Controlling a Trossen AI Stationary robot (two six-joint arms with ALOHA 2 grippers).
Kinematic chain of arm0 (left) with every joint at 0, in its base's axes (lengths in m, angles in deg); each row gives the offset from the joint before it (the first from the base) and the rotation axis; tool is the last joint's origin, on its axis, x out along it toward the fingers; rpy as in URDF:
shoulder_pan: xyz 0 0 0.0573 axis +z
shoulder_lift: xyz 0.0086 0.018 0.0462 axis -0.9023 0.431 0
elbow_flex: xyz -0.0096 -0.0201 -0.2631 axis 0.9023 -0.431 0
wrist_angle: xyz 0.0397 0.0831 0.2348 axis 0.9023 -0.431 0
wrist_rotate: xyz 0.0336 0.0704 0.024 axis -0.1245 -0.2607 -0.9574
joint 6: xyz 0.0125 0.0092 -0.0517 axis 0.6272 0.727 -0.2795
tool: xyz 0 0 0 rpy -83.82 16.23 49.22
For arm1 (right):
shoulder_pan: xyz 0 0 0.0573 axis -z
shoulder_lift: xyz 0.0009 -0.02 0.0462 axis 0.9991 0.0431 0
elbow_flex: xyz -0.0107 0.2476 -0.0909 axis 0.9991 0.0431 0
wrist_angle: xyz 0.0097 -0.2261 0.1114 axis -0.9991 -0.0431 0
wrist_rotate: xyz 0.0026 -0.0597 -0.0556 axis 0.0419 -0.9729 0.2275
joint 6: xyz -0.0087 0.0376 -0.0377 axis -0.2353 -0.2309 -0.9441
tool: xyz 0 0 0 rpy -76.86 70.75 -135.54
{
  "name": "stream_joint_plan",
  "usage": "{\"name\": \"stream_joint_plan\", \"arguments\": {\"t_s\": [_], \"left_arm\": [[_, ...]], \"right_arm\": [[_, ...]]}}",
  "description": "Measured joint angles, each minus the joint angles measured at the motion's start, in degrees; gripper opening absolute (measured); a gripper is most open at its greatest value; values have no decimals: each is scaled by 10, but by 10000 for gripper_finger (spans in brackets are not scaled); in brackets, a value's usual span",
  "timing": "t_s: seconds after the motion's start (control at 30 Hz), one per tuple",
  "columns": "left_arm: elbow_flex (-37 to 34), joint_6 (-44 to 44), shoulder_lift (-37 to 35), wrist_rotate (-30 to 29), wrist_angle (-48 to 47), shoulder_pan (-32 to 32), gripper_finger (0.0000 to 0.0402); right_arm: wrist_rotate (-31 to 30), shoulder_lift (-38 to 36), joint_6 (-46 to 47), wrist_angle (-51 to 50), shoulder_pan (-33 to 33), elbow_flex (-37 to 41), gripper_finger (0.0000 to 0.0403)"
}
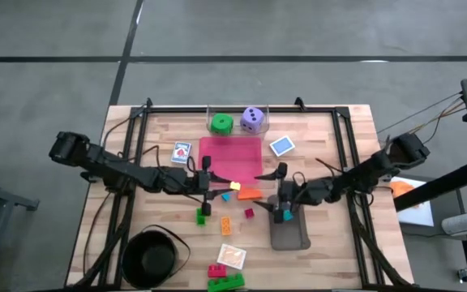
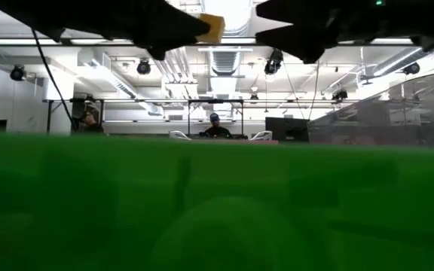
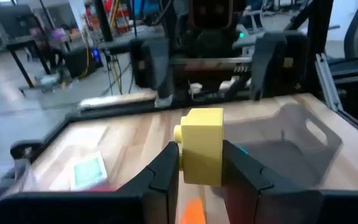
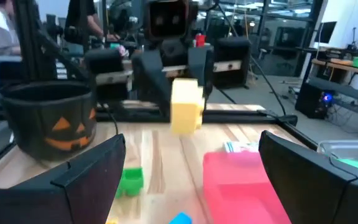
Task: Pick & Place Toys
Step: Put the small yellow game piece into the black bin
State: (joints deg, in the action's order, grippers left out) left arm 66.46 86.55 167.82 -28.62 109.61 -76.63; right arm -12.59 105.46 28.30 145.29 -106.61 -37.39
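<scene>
While lifted, left pincer (image 3: 201,171) clamps yellow brick (image 3: 202,144).

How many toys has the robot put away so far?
Possibly one: a small blue piece shows at the grey tray, under the open right gripper. In hand: the left gripper holds a yellow brick in its jaws, lifted above the table. Left: the orange brick, green brick, both dice and the cards still lie around.

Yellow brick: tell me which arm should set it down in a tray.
Left. The left pincer already clamps the yellow brick above the table, beside the pink tray; the right pincer is open and empty.
</scene>
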Motion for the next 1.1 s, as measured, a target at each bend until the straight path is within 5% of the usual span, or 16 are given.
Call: {"name": "stream_joint_plan", "arguments": {"t_s": [0.7, 1.1], "left_arm": [[60, 34, 73, 11, 43, 3, 88], [60, 34, 73, 16, 53, 3, 88]], "right_arm": [[84, 1, 31, 14, 40, -10, 359], [90, 3, 35, 10, 42, -20, 188]]}}
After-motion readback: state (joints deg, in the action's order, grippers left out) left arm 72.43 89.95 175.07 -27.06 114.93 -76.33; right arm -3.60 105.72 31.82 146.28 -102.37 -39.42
